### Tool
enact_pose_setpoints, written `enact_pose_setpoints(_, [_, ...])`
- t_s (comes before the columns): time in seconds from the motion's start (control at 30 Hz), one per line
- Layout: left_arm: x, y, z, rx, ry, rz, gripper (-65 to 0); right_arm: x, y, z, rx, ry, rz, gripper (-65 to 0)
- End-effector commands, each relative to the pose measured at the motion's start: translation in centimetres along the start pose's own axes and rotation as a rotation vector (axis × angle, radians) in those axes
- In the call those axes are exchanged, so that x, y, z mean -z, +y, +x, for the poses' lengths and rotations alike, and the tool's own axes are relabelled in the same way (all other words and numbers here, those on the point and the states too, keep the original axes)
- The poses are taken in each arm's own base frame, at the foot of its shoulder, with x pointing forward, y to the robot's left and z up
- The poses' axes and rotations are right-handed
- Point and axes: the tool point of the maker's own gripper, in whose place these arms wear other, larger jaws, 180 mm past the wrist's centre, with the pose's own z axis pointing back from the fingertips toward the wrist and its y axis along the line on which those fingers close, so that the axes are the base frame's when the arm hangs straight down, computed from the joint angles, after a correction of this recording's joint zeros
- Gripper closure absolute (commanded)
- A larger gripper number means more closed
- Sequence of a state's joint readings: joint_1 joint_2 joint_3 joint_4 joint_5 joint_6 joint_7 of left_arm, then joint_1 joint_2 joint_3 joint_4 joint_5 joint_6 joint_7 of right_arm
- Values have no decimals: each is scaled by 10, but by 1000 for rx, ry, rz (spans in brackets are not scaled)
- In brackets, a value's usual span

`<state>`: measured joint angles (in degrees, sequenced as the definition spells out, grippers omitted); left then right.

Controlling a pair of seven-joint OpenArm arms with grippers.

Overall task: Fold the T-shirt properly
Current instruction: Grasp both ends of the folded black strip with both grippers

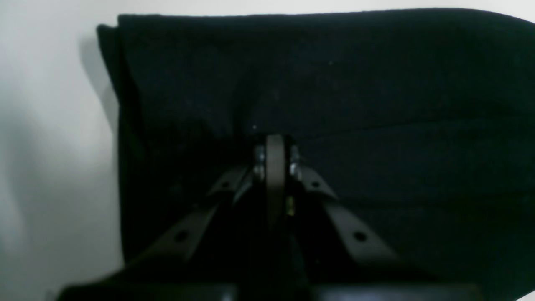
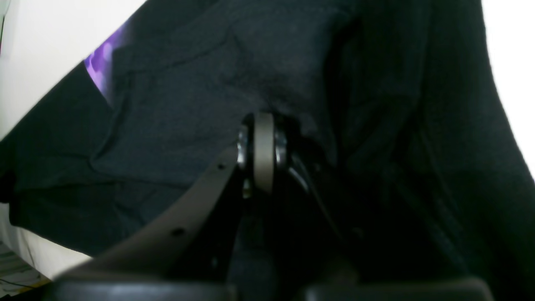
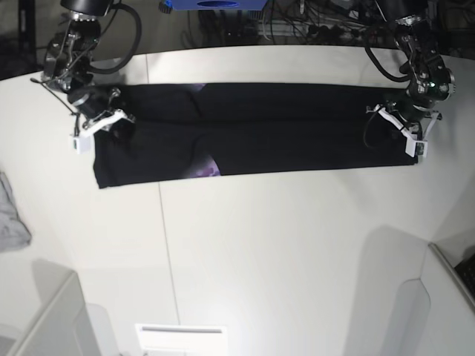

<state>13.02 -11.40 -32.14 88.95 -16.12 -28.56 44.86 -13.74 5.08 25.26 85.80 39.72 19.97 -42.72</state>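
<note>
T-shirt [image 3: 297, 137] lies as a long black strip across the white table [image 3: 260, 245], its long axis running arm to arm; the left gripper [image 1: 275, 144] and right gripper [image 2: 263, 121] each appear shut and empty above 1 end.

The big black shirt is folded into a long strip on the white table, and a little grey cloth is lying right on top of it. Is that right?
Not quite. The small grey cloth lies apart from the long black cotton T-shirt, at the white table's edge, as the base view shows. The rest is right.
</note>
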Motion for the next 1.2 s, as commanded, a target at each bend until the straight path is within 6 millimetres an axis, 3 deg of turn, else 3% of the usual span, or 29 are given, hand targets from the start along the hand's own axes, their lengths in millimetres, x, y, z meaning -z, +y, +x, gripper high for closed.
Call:
enact_pose_setpoints(0.0, [-8, 8, 0, 35, 22, 37, 0, -7, -9, 8, -31, -10, -56, 0])
enact_pose_setpoints(0.07, [-18, 8, 13, 66, 7, 52, 0, -16, -2, 12, -61, -30, -48, 0])
enact_pose_setpoints(0.17, [-46, 24, 29, 78, -29, 119, 0, -30, 25, 22, -100, -90, -15, 0])
enact_pose_setpoints(0.27, [-69, 25, 48, 59, -108, 90, 0, -46, 46, 29, -142, -143, 7, 0])
enact_pose_setpoints(0.4, [-94, 49, 50, -44, -155, 85, 0, -55, 77, 24, -209, -146, 63, 0])
enact_pose_setpoints(0.5, [-101, 56, 37, -60, -134, 94, 0, -53, 91, 15, -228, -122, 99, 0])
enact_pose_setpoints(0.6, [-101, 56, 32, -66, -125, 91, -21, -49, 103, 6, -241, -98, 132, 0])
enact_pose_setpoints(0.73, [-96, 57, 27, -88, -115, 84, -360, -44, 118, -3, -258, -73, 173, 0])
enact_pose_setpoints(0.83, [-88, 58, 19, -122, -105, 70, -520, -43, 124, -7, -264, -61, 190, 0])
enact_pose_setpoints(0.93, [-75, 62, 11, -176, -136, 53, -551, -42, 125, -8, -265, -60, 193, 0])
enact_pose_setpoints(1.17, [-31, 36, -12, -236, -110, -50, -548, -42, 125, -8, -266, -59, 192, 0])
